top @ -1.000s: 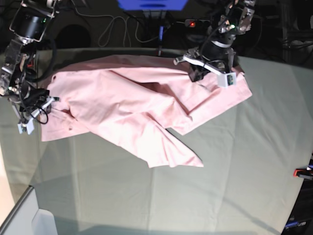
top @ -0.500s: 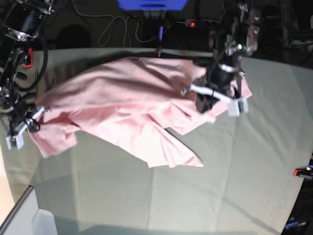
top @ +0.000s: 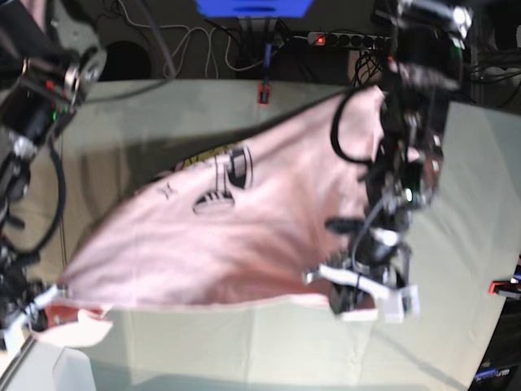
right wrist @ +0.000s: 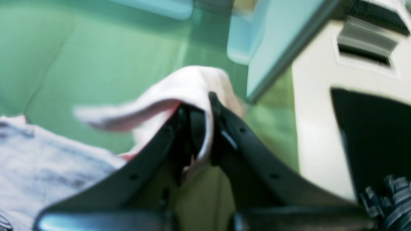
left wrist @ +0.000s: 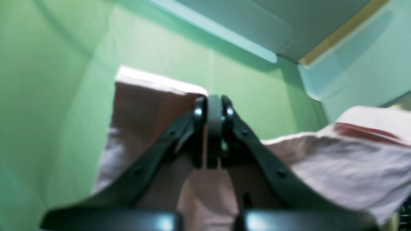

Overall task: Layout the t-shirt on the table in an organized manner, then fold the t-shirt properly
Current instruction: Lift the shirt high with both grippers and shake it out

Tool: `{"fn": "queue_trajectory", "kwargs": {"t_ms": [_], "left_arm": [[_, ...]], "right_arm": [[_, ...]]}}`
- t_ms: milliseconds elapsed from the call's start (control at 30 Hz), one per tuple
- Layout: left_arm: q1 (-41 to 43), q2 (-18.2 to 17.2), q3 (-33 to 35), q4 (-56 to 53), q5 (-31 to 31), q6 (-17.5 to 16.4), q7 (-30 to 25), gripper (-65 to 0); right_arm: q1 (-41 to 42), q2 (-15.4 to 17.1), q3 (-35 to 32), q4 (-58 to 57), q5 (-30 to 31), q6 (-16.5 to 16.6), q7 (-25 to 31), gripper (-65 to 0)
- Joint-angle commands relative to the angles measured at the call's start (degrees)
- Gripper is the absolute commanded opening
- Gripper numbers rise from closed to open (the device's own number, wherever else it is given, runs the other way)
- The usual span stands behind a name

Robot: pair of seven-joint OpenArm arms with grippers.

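The pale pink t-shirt hangs stretched above the table between my two grippers, with a black and yellow print showing on its upper part. On the right of the base view, my left gripper is shut on the shirt's lower edge. The left wrist view shows that gripper clamped on pink fabric. At the lower left of the base view, my right gripper is shut on the shirt's other corner. In the right wrist view, cloth drapes over the closed tips of the right gripper.
A red clamp sits at the table's back edge and another at the right edge. Cables and a power strip lie behind the table. A pale block stands at the front left corner.
My right gripper has shut on the shirt. Both arms have swung toward the front of the table, lifting the shirt and spreading it, so the print now shows.
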Motion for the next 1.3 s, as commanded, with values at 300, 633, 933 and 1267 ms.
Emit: {"fn": "queue_trajectory", "kwargs": {"t_ms": [300, 633, 933, 1267], "left_arm": [[-30.47, -5.24, 3.41, -17.94, -12.14, -0.72, -2.39, -64.9], [-52.27, -6.12, 3.59, -26.73, -16.27, -0.72, -2.39, -64.9], [-48.75, -10.95, 2.88, -23.21, -16.36, -0.72, -2.04, -64.9], [-17.81, -13.33, -7.40, -10.46, -16.36, -0.72, -1.87, -64.9]], "right_arm": [[21.10, 2.39, -4.51, -9.06, -1.62, -0.02, 2.06, -65.0], [38.68, 1.51, -4.33, -11.96, -9.97, -0.10, 1.88, -65.0], [32.35, -0.51, 1.29, -3.17, -12.00, -0.19, -1.28, -65.0], [1.40, -9.48, 6.39, 13.18, -10.59, -0.10, -1.02, -65.0]]}}
